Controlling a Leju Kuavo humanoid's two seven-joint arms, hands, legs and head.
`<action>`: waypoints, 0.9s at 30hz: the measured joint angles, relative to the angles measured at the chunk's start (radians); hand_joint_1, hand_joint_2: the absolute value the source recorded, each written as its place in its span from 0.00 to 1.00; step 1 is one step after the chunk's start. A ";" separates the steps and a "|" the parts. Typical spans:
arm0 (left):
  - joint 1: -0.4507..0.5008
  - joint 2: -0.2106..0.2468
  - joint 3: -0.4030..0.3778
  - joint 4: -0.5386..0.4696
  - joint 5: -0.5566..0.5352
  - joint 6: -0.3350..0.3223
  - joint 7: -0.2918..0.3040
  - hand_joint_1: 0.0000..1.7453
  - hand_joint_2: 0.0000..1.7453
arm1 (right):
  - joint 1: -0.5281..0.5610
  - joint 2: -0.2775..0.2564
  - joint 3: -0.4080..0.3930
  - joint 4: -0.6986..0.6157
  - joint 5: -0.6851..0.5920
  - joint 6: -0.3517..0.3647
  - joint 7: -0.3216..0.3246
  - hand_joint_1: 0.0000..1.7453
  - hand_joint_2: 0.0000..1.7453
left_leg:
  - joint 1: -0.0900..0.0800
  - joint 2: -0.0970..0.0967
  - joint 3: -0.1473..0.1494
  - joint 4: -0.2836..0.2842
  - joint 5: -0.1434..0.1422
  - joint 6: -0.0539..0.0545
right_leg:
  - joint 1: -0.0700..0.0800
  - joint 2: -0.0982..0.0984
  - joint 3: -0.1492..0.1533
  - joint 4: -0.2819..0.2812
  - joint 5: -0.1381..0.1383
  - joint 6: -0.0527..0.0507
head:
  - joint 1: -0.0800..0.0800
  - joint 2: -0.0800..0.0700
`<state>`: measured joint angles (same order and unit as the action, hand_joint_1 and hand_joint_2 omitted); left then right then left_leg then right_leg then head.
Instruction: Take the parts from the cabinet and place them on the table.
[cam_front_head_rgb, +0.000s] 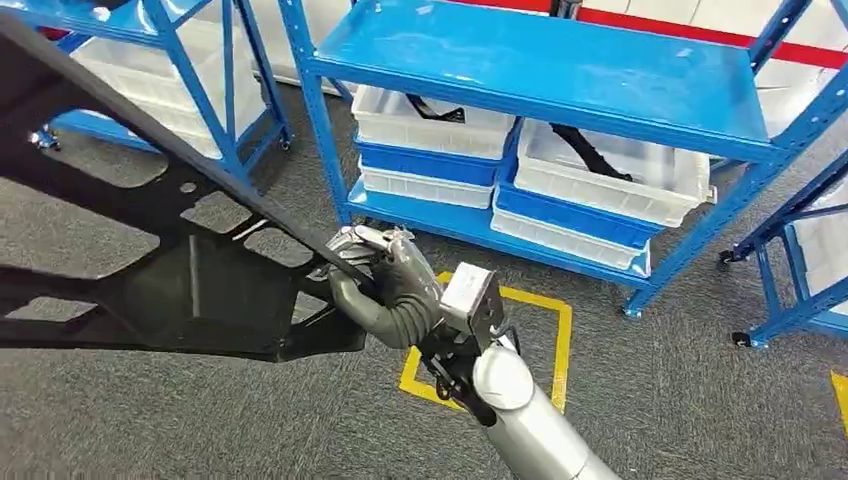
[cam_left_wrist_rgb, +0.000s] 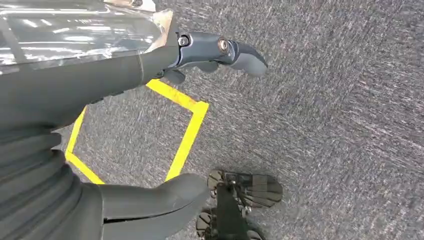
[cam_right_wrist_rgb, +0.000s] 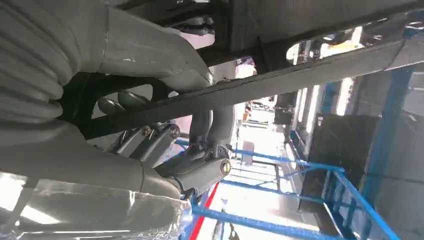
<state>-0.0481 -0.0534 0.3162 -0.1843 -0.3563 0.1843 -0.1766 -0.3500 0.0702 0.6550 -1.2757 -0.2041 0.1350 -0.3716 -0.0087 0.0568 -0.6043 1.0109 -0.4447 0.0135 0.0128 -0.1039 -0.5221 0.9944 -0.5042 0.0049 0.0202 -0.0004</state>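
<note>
No lettering, label, brand mark or number is showing legibly anywhere in these views.

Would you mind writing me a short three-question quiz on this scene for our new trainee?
1. True or false: the right hand grips the large black part.
2. Multiple choice: the white bins sit
A) on the blue rack's top shelf
B) on the blue rack's lower shelves
C) on the carpet
3. Fill in the blank: the tape square on the grey carpet is ____ in colour.

Key
1. True; the fingers wrap a bar of the part in the head and right wrist views.
2. B
3. Yellow. In the left wrist view, the left hand hangs above the carpet and holds nothing.
</note>
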 joint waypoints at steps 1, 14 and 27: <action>0.000 0.000 0.000 0.000 0.000 0.000 0.000 0.00 1.00 | 0.000 0.000 0.000 -0.002 0.000 0.000 0.000 1.00 1.00 | -0.002 -0.011 -0.002 -0.001 0.002 0.005 | -0.002 -0.010 0.001 -0.002 0.000 0.006 | -0.001 0.000; -0.003 0.000 0.000 0.000 -0.013 -0.012 -0.016 0.00 1.00 | 0.016 -0.033 0.002 -0.009 -0.003 -0.008 -0.001 1.00 1.00 | 0.013 -0.170 -0.030 0.004 0.034 0.006 | -0.035 0.175 -0.008 0.019 -0.014 0.036 | 0.001 0.000; 0.001 -0.005 -0.002 0.001 -0.035 -0.011 0.006 0.00 1.00 | 0.052 -0.034 -0.001 -0.021 0.002 -0.018 -0.008 1.00 1.00 | 0.018 -0.014 -0.018 0.050 0.005 -0.020 | -0.022 0.023 -0.010 0.014 0.002 -0.007 | -0.005 0.000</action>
<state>-0.0467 -0.0580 0.3140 -0.1835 -0.3910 0.1728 -0.1701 -0.2975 0.0362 0.6542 -1.2970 -0.2022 0.1171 -0.3792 0.0094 0.0429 -0.6220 1.0611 -0.4396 -0.0068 -0.0096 -0.0806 -0.5320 1.0084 -0.5027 -0.0019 0.0149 -0.0004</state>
